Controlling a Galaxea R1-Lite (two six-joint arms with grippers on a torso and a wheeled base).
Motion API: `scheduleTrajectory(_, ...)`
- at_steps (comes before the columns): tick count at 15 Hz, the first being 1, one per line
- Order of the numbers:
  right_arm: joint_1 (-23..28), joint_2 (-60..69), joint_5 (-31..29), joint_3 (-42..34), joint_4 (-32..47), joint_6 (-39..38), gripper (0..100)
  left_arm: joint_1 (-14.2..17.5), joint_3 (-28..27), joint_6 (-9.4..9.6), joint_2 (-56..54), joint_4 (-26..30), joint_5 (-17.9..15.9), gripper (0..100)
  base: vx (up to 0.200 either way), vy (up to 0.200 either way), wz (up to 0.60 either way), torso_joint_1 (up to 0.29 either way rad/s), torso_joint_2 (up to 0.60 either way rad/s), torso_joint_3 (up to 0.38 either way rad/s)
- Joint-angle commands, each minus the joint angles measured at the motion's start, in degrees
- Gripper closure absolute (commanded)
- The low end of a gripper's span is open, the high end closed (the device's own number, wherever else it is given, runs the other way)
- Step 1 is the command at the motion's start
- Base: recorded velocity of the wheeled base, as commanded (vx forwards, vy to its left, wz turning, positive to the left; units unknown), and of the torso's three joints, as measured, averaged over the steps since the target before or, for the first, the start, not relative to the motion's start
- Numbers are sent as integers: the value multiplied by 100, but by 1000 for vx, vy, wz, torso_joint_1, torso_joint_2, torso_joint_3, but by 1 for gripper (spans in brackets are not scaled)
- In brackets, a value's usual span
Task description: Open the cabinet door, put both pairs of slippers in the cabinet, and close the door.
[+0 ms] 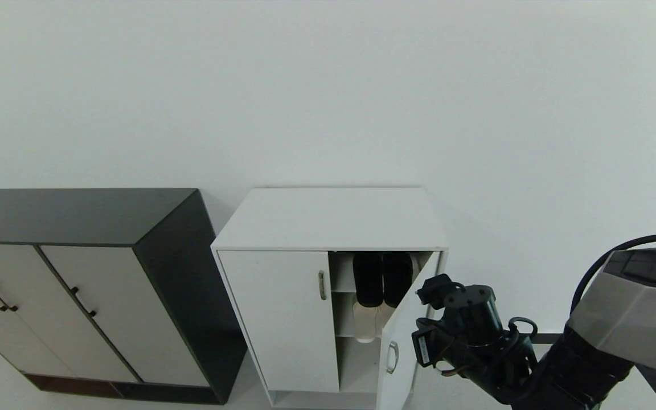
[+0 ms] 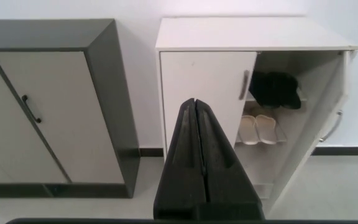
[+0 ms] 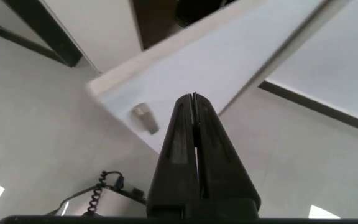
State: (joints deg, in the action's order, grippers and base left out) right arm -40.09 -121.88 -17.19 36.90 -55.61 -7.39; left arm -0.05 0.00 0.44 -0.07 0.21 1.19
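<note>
The white cabinet (image 1: pixel 328 219) has its left door (image 1: pixel 282 319) closed and its right door (image 1: pixel 402 336) standing partly open. Inside, a black pair of slippers (image 1: pixel 382 276) rests on the upper shelf and a white pair of slippers (image 1: pixel 369 322) on the shelf below. My right gripper (image 1: pixel 431 287) is shut with nothing in it, its tips against the outer face of the open door (image 3: pixel 229 56), a little above the door handle (image 3: pixel 143 115). My left gripper (image 2: pixel 194 102) is shut and empty, held back from the cabinet (image 2: pixel 241 34). Both the black pair (image 2: pixel 277 89) and the white pair (image 2: pixel 260 129) lie behind the open door (image 2: pixel 319 130).
A dark cabinet (image 1: pixel 77 273) with three pale closed doors stands just left of the white one. A white wall runs behind both. Pale floor lies in front, and a coiled cable (image 3: pixel 101 190) rests on it below my right arm.
</note>
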Motion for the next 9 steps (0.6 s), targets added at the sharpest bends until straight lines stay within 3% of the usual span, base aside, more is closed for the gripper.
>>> scheduleTrajectory(1, -7, -204, 14, 116, -11, -8, 100, 5, 0, 0, 7, -3, 4, 100, 0, 0, 0, 0, 0, 0)
scheduleTrajectory(9, 37, -1189, 75, 1557, -2, -35, 100, 5, 0, 0, 7, -3, 4, 100, 0, 0, 0, 0, 0, 0)
